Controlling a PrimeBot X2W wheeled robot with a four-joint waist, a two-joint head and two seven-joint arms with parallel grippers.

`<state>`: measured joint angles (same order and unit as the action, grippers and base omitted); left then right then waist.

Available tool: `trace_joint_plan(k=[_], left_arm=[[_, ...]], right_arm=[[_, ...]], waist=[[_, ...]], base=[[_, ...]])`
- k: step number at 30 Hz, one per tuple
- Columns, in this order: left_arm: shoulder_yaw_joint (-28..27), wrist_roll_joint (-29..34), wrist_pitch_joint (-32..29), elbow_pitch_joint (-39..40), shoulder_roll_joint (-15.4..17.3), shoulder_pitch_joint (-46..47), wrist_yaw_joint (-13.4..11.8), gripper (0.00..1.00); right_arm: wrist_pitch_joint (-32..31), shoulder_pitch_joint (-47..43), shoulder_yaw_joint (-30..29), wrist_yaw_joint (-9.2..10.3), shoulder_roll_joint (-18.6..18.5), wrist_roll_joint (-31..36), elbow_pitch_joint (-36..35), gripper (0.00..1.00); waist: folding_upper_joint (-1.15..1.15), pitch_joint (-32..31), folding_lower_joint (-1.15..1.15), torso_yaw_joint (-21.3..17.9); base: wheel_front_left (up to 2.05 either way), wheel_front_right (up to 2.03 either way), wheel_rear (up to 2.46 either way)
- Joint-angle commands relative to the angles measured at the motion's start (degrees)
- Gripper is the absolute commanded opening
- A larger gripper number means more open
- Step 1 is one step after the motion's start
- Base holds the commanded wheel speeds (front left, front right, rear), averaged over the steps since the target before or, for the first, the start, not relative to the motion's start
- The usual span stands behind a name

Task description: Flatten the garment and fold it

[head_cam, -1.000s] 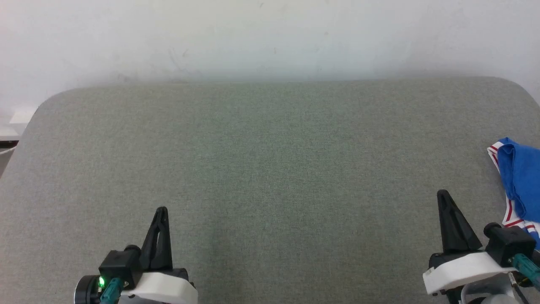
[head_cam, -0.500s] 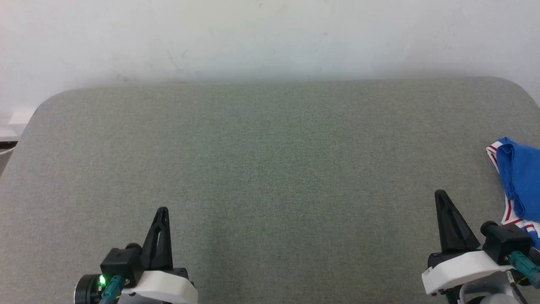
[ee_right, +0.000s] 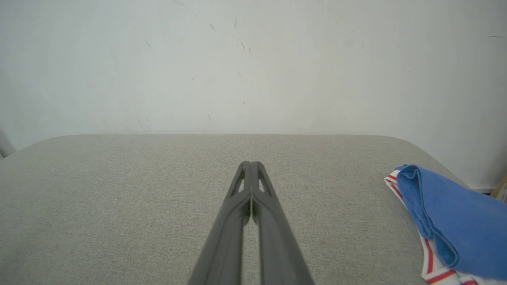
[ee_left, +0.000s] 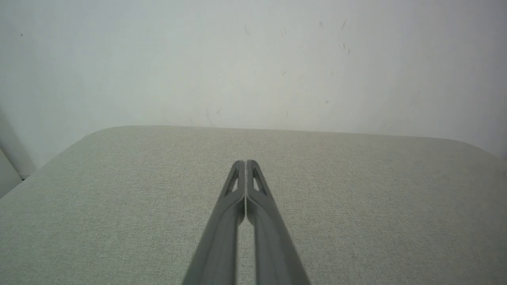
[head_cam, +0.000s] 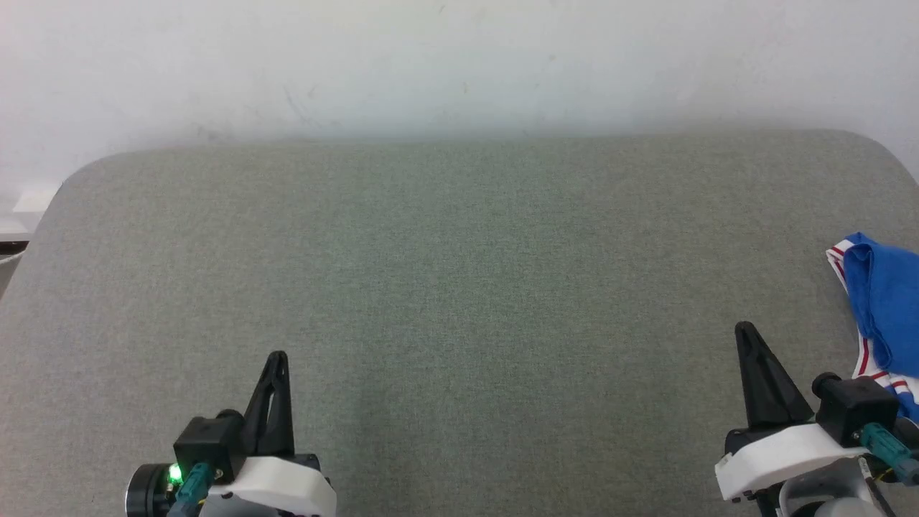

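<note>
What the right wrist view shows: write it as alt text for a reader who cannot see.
The right gripper, its two dark fingers shut together, points across a grey fabric-covered table toward a white wall. A crumpled blue garment with red-and-white striped trim lies at the table's right edge in this view, apart from the fingers.

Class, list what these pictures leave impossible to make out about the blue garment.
- Garment: head view, mostly cut off by the right edge.
- Its front: right wrist view, its own folds and the frame edges hide it.
- Table, near edge: head view, below the frame.
</note>
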<state>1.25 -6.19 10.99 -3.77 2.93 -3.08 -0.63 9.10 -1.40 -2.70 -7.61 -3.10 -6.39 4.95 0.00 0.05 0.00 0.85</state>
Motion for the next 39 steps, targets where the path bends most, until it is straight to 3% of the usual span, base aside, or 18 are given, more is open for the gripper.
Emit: trace_joint_plan(k=[1,39], left_arm=[[-0.22,0.69,-0.46,0.41,-0.01,0.76,0.17,0.0],[-0.65,3.01,-4.91,1.83,-0.03,1.74,0.36,0.0]], right_arm=[[-0.27,0.39,0.27,0.03,0.06,0.61,-0.39,0.0],[-4.0,0.82,1.29,0.07,0.13,3.05,-2.31,0.0]], waist=[[0.0,0.0,0.0,-0.02],[0.0,-0.02,0.0,-0.37]], base=[[0.0,0.0,0.0],[0.0,0.0,0.0]])
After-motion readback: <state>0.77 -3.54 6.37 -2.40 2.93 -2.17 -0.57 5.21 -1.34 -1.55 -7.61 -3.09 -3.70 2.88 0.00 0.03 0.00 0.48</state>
